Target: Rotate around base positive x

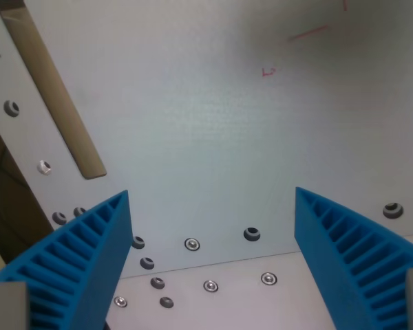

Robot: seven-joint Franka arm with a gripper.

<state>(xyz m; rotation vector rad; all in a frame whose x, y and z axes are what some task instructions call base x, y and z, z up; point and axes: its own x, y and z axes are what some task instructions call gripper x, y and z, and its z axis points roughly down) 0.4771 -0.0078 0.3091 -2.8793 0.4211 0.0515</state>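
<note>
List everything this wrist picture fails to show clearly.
- Blue ribbed gripper: wrist view; the finger bases are cut off by the bottom edge, so the mounting is unseen.
- Faint red pen marks on the grey-white metal plate: blurred and too small to read.
- Tan flat strip: its upper end runs off the top edge.
- Dark area beyond the plate: too dim to identify; a thin cable may be there.
</note>
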